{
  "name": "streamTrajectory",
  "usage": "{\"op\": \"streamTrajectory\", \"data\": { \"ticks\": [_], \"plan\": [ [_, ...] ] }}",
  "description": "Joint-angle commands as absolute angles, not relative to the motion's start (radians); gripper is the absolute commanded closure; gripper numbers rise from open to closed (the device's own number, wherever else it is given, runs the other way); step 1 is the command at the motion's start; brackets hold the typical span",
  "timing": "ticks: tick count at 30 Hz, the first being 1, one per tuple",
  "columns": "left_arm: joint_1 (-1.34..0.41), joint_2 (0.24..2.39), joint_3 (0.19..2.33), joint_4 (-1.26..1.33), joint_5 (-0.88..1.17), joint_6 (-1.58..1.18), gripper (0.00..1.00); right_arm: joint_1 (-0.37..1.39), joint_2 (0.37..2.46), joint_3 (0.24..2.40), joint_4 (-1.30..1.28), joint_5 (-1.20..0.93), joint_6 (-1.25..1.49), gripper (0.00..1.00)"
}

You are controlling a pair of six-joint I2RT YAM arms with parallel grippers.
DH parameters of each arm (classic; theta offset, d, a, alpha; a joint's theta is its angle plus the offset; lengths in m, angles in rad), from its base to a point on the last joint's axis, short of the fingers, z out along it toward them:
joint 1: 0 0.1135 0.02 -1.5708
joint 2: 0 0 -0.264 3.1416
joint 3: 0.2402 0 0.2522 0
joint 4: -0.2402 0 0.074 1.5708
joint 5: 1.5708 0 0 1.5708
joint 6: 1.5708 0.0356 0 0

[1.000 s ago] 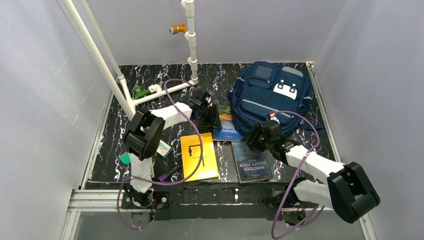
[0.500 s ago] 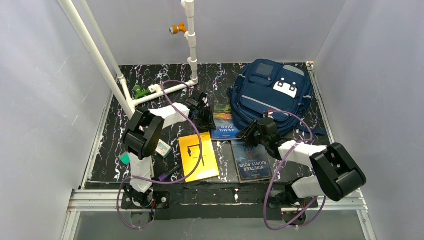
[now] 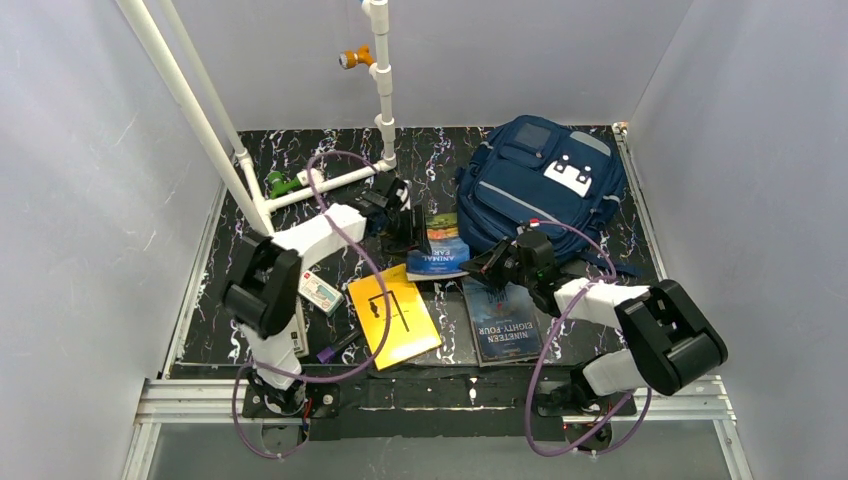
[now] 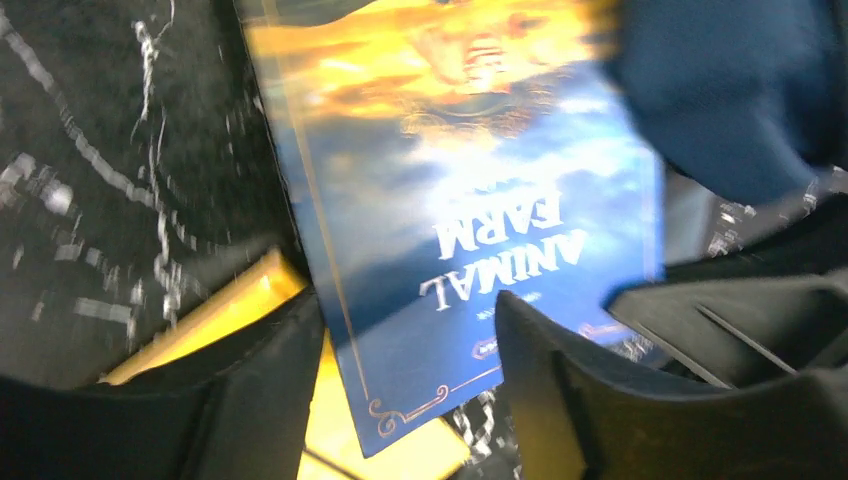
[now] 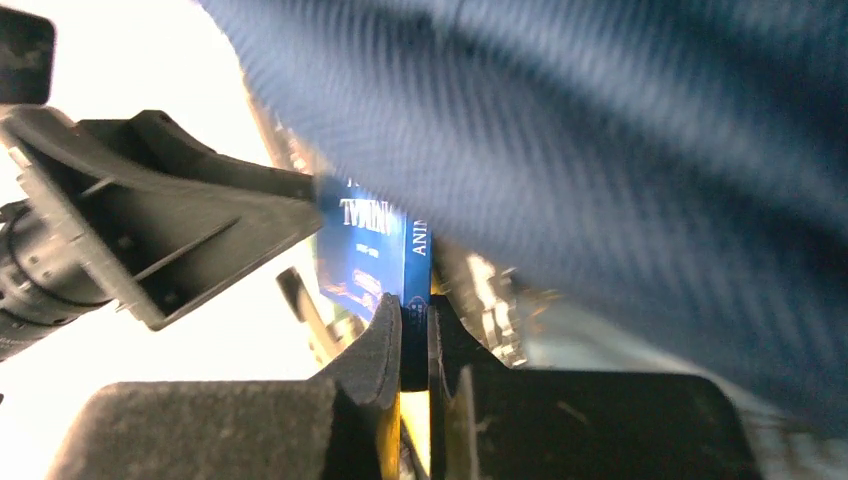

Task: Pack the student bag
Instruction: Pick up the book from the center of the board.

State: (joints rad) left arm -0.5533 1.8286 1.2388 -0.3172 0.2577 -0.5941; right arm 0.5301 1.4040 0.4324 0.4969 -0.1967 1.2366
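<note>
- Top view: student bag [image 3: 545, 185] lies at the far-right of the table [image 3: 440, 150], front up w/ white patch showing, well apart from both arm bases.
- Top view: Animal Farm book [image 3: 440, 255] sits just beside the bag's near-left corner. Whether its far end touches the bag or tucks under it, can't tell.
- Top view: left gripper [image 3: 408, 222] is at the book's left edge. The right gripper [image 3: 482, 265] is at its near-right corner, between it and the Nineteen Eighty-Four book [image 3: 503, 322].
- Top view: yellow book [image 3: 392, 315] lies near-left of the Animal Farm book, and a white pipe frame [image 3: 300, 185] stands far-left.
- L wrist view: left gripper [image 4: 400, 310] has its jaws apart, approx. half spread. The near end of the Animal Farm book [image 4: 480, 200] lies in the gap, title upside down.
- L wrist view: no finger is clearly pressing on the book, so no grip is visible. Blurred dark-blue bag [image 4: 730, 90] covers the book's top-right corner, and the yellow book [image 4: 240, 300] shows under the near corner.
- R wrist view: right gripper [image 5: 415, 310] has its jaws nearly together, pinching the thin edge of the Animal Farm book [image 5: 365, 240].
- R wrist view: bag fabric [image 5: 620, 130] fills the upper right, blurred and v. close. One left-gripper finger [image 5: 150, 230] reaches in from the left w/ its tip at the book. Contact there, can't tell.
</note>
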Motion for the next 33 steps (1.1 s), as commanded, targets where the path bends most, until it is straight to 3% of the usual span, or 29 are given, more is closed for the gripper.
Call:
{"op": "streamTrajectory", "data": {
  "ticks": [1,5,11,15,26,33],
  "plan": [
    [-0.560,1.530,1.362,-0.488,0.232,-0.498,0.34,0.551,1.277,0.548,0.617,-0.423,1.303,0.99],
    [-0.558,1.350,1.417,-0.592,0.107,-0.456,0.17,0.555,1.240,0.649,0.606,-0.499,1.310,0.99],
    [-0.558,1.108,1.418,-0.584,-0.065,-0.548,0.04,0.555,1.220,0.743,0.672,-0.492,1.375,0.99],
    [-0.559,1.032,1.399,-0.544,-0.082,-0.629,0.02,0.553,1.269,0.754,0.868,-0.502,1.497,0.99],
    [-0.562,0.970,1.025,0.057,0.215,-1.121,0.02,0.552,1.045,0.674,0.860,0.093,1.444,0.99],
    [-0.706,1.070,0.985,0.284,0.127,-1.163,0.02,0.552,1.012,0.650,0.896,0.221,1.564,0.99]
  ]
}}
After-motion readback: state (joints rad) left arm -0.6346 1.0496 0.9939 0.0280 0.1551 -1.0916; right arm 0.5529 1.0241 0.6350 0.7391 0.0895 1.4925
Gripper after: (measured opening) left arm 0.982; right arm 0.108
